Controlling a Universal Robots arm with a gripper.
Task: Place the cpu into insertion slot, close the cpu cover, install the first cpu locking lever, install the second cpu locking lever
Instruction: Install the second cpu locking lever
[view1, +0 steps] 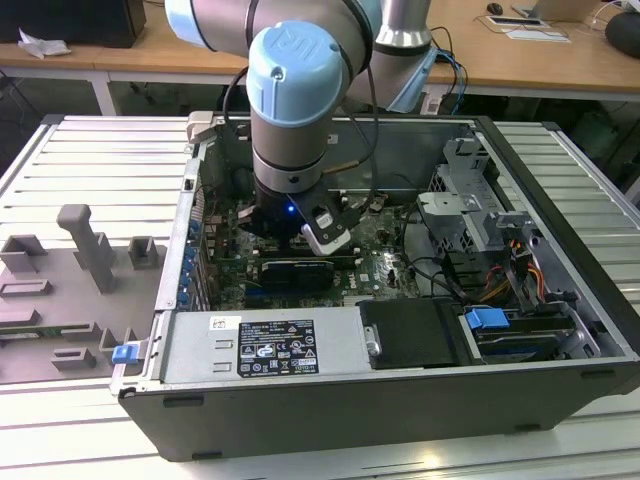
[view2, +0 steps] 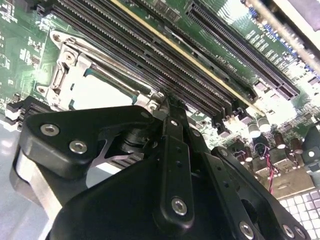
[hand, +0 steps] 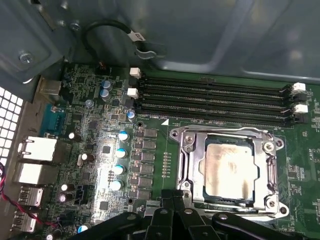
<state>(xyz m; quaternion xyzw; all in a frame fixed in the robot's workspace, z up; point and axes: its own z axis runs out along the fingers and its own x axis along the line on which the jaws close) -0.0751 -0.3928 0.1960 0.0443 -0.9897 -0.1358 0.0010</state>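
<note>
Exterior view: the arm (view1: 290, 110) reaches straight down into the open computer case (view1: 400, 400), its wrist vertical over the green motherboard (view1: 385, 265). The gripper's tip is hidden behind the wrist here. A grey fixture tray (view1: 80, 290) lies outside the case, on the exterior view's left.

First wrist view: the cpu (hand: 229, 170) sits seated in the insertion slot (hand: 192, 192), its pale metal face showing through the window of the cpu cover (hand: 227, 134), which lies flat over the socket. The memory slots (hand: 215, 100) run parallel just beyond the socket. The gripper (hand: 172, 197) has its fingertips drawn together at the socket's near edge, beside the cover frame.

Second wrist view: the gripper (view2: 167, 100) appears clenched, its black fingers (view2: 172, 145) meeting at a point close against the cover's corner (view2: 152, 105). Whether the tips pinch a lever there cannot be told. The cpu (view2: 100, 92) shows pale inside the frame.
</note>
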